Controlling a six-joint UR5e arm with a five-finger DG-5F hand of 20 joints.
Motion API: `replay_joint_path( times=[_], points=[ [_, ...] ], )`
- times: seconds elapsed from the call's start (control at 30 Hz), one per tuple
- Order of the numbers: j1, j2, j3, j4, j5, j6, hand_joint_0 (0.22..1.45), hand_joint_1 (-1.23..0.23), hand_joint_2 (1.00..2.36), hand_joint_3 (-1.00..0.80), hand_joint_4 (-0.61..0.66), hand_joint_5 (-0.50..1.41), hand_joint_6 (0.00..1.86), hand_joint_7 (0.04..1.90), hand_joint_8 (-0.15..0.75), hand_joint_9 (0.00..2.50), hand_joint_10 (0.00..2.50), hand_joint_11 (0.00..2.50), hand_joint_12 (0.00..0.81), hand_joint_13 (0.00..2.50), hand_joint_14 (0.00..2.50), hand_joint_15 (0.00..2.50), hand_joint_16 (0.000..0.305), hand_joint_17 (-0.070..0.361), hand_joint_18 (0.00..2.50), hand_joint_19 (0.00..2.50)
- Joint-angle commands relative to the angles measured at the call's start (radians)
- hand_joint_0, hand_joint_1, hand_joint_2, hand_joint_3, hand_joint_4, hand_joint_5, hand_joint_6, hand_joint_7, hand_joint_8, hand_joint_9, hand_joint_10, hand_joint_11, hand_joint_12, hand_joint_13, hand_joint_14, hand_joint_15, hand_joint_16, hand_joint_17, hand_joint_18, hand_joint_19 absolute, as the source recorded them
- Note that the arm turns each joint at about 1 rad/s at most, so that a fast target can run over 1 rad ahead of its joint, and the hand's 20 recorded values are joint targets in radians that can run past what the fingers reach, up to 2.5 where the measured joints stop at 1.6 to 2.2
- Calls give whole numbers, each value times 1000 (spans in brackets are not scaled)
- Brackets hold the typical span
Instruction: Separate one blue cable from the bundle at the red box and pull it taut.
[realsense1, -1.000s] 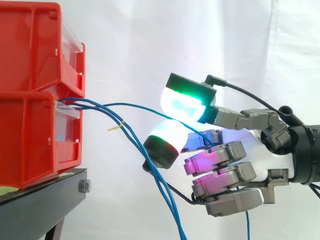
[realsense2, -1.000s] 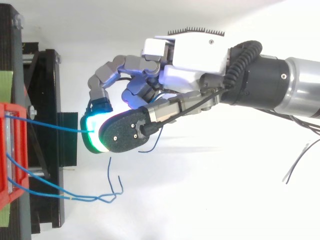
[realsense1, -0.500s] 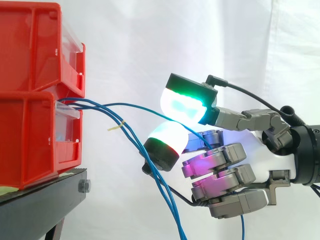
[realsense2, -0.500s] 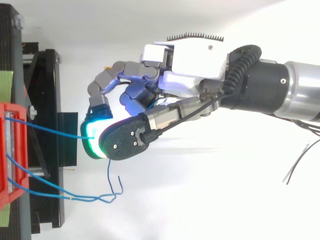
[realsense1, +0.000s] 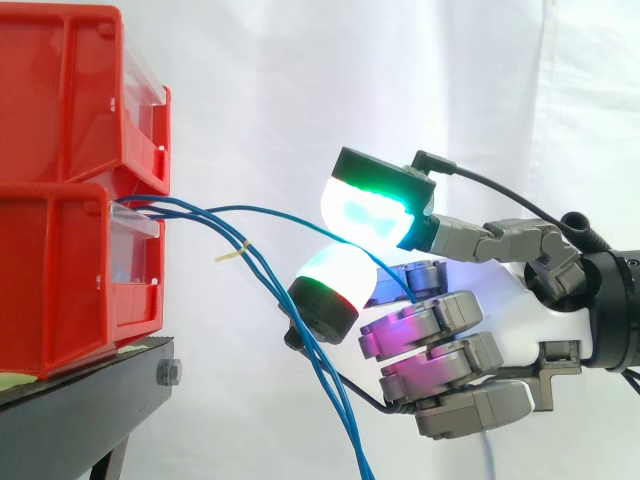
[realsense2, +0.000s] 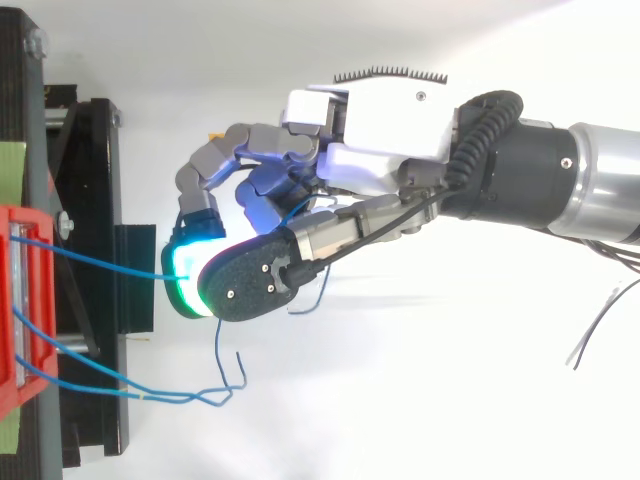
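The glossy red plastic box (realsense1: 70, 270) stood leftmost. From its front, one thin blue cable (realsense1: 260, 211) arced rightward above the sagging bundle (realsense1: 340, 400). The robot hand (realsense1: 535, 305), right of the box, pinched it between rounded, glowing pads (realsense1: 370, 205).

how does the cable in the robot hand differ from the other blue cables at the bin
The held cable runs almost level from the lower bin to the robot hand, which pinches it; the loose cables sag steeply downward. The loose cables carry a yellow tie; the held cable has none. Both are thin, blue and leave the same bin.
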Motion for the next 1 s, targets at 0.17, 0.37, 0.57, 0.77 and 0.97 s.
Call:
replay_joint_path(
  times=[0.17,0.37,0.57,0.77,0.97],
  points=[
    [0,0,-1,1,3,0,744,-745,1012,-321,-24,-196,932,1086,314,549,2500,1699,413,732,2500,1477,44,99,1253,1661],
    [0,0,-1,-1,-1,0,734,-737,1013,-319,-43,-199,941,1073,331,427,2500,1744,434,667,2500,1518,46,104,1200,1587],
    [0,0,-1,-1,3,0,729,-734,1013,-311,-50,-199,942,1070,337,383,2500,1702,433,629,2500,1510,47,106,1173,1547],
    [0,0,-1,-1,-1,0,727,-734,1013,-304,-64,-199,944,1055,334,381,2500,1658,430,622,2500,1469,46,105,1162,1516],
    [0,0,-1,-1,3,0,728,-743,1014,-274,-90,-196,944,1072,330,380,2500,1672,429,621,2500,1418,45,101,1157,1500]
  ],
)
